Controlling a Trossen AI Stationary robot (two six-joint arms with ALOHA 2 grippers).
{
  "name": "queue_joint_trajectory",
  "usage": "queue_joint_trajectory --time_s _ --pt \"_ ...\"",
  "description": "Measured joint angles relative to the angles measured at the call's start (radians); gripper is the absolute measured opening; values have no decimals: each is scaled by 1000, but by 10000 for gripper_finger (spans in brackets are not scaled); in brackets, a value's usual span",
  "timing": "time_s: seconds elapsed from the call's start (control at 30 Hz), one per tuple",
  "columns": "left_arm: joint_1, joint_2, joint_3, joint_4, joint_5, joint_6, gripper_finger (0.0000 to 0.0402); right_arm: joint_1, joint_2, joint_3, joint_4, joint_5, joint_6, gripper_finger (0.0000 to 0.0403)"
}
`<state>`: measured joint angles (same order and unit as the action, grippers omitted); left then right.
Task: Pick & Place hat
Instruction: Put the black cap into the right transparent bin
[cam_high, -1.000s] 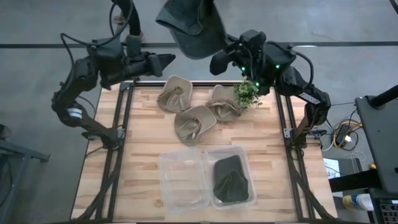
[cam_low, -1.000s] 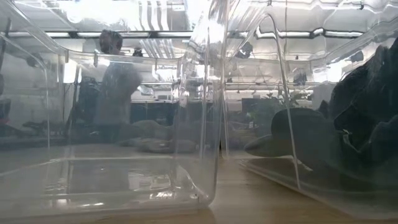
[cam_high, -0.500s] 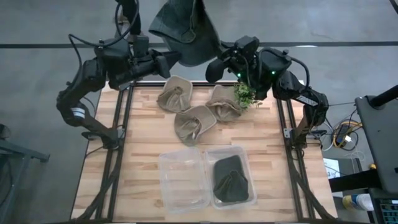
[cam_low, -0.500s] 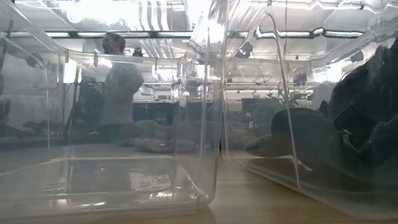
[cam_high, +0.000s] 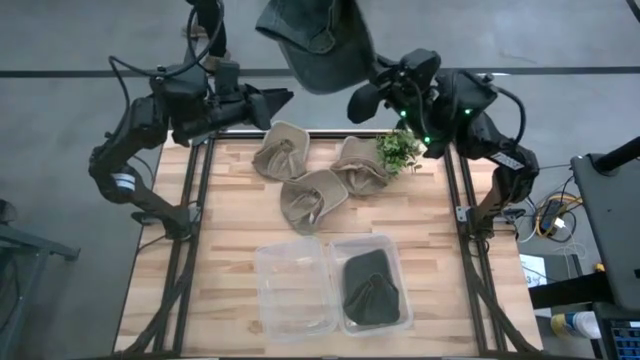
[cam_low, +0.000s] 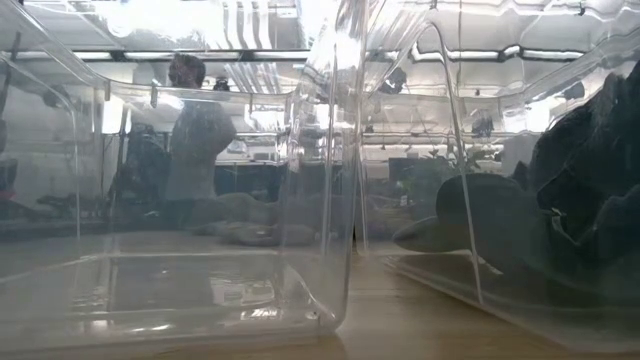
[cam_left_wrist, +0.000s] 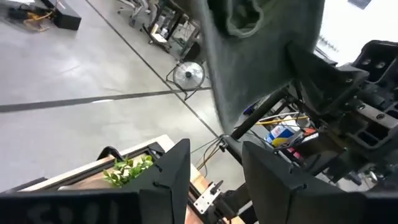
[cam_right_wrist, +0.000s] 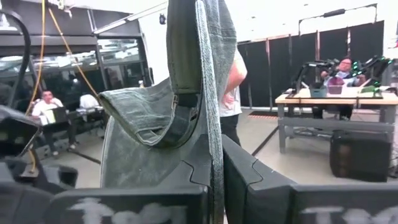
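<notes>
A dark grey-green hat (cam_high: 318, 40) is up in the air over the table's far edge, held by my right gripper (cam_high: 362, 100), which is shut on it; the right wrist view shows the hat (cam_right_wrist: 186, 93) ahead of the fingers. My left gripper (cam_high: 280, 100) is open and level, just left of the hat, touching nothing; the hat (cam_left_wrist: 261, 56) shows beyond its fingers (cam_left_wrist: 214, 171). Three tan hats (cam_high: 315, 195) lie crumpled on the far half of the table. Another dark hat (cam_high: 372, 285) lies in the right clear bin (cam_high: 395, 250). My right gripper pinches the dark hat between its two fingers (cam_right_wrist: 249, 180) by a cloth edge (cam_right_wrist: 214, 149) near the strap at the back. The fingers come from the table's right side. The hat is lifted clear, high over the table, standing out beyond the fingertips.
A small green plant (cam_high: 398, 150) stands by the right tan hat near the right arm. The left clear bin (cam_high: 295, 285) sits at the near edge beside the right one. In the low view a person (cam_low: 190, 130) stands in the room behind the bins.
My right gripper carried the dark hat a little toward the table's left, then back right, and the hat swung with it. My left gripper moved right toward the hat, staying open.
</notes>
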<state>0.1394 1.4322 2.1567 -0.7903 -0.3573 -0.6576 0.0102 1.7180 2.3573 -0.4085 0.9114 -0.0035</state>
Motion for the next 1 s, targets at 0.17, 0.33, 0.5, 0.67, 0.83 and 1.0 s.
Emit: queue_joint_trajectory --time_s 0.17,0.33,0.5,0.67,0.83,1.0 --pt "0 1 -1 76 -7 34 137 11 12 -1 0 -6 2 8" --pt "1 1 -5 67 -53 72 137 15 18 -1 -1 -32 28 8" --pt "1 3 -18 65 -63 89 137 28 19 -2 -3 -85 60 8" --pt "2 2 -31 84 -59 111 131 39 19 -2 -3 -102 87 8" --pt "2 3 -31 84 -35 115 62 40 19 -5 -7 -87 75 8" --pt "2 0 -31 91 -17 114 11 39 18 -3 -18 -158 50 17"
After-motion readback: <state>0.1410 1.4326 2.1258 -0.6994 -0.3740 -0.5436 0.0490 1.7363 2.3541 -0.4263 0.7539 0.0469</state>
